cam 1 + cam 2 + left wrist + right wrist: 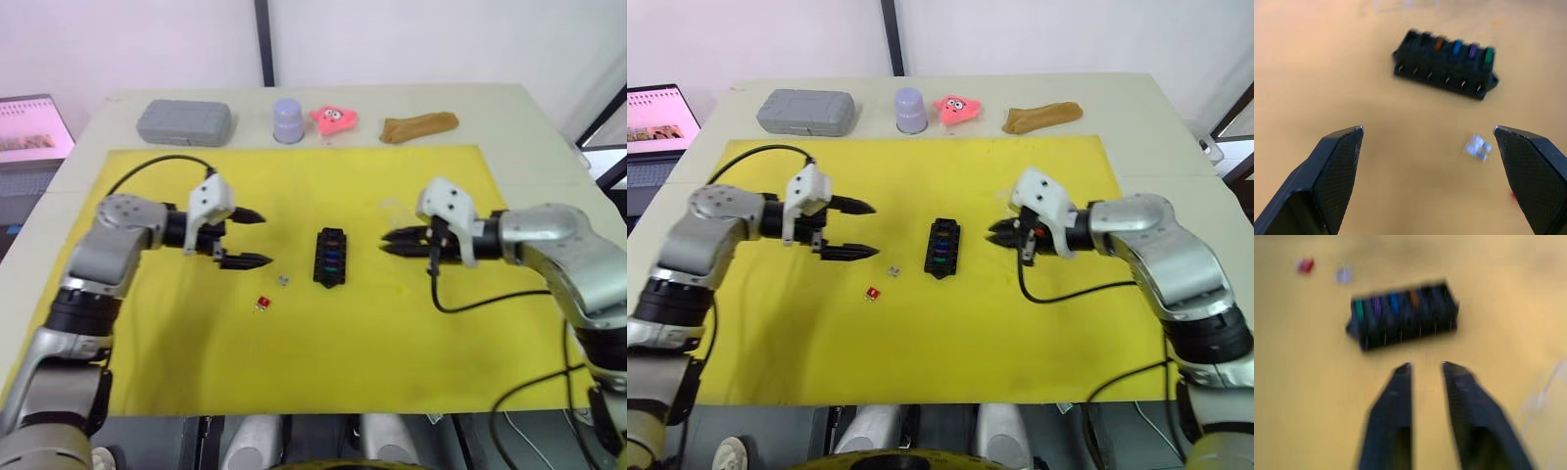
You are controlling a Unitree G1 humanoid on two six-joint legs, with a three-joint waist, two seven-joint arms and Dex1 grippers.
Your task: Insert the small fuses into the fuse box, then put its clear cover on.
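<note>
From where I stood, the left gripper [245,238] hovered over the yellow mat [176,333], its two black fingers spread wide and holding nothing. The two loose fuses lay just beyond and a little to the near side of its tips: the grey fuse [282,280] closest to the lower finger, the red fuse [263,304] a step further toward the front edge of the worktop [549,127]. That was the relation the coming move seemed to turn on, since both loose pieces sat on the left gripper's side and well away from the right one, so the left arm was the nearer for either pick.

Between the two grippers sat the fuse box [330,257], its long axis running away from the robot, crosswise to both sets of fingers. Four slots looked filled, with green, purple, teal and amber fuses seated in a row, and the remaining slots empty.

The right gripper [384,243] pointed straight at the box's long side from near by, its fingers drawn close together with only a narrow gap and nothing between them. The clear cover [397,210] lay faintly visible on the mat just beside that gripper, on its far side, untouched.
</note>
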